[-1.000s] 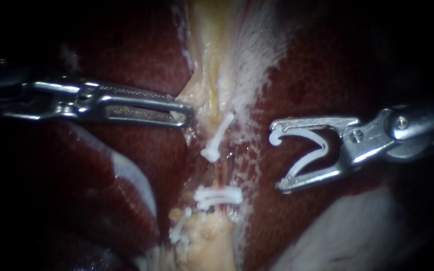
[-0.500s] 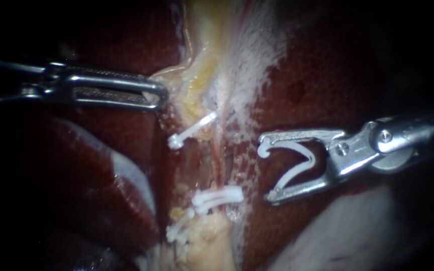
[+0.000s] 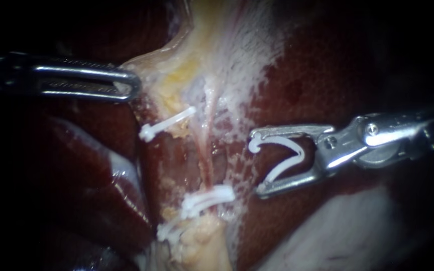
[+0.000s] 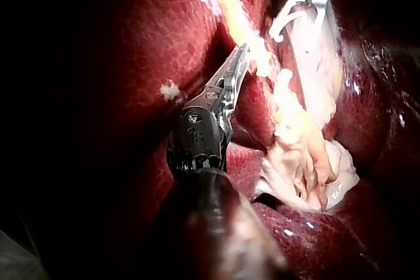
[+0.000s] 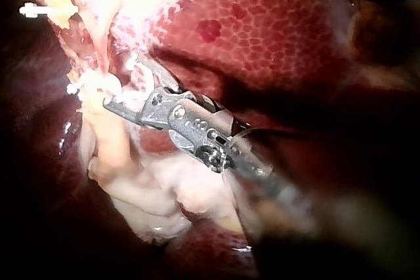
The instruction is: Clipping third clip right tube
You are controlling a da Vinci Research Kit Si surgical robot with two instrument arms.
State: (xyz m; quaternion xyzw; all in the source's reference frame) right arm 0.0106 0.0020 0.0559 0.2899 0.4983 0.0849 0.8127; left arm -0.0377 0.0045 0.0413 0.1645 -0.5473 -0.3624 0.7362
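Right instrument point(image 3: 255, 163) edged nearer — clip point(image 3: 297, 148) beside tube point(image 3: 207, 153).

Your left instrument point(image 3: 129, 88) and right instrument point(image 3: 257, 163) are shiny metal, the clip point(image 3: 297, 148) smooth white plastic (glossy too); the liver point(image 3: 327, 75) glistens wet, the pale tissue point(image 3: 177, 80) fibrous.

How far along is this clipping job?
Done: an upper clip and lower clips sit closed on the tissue. In hand: my left instrument holds pale tissue aside; my right instrument carries an open clip, short of the tube. Left: close it there.
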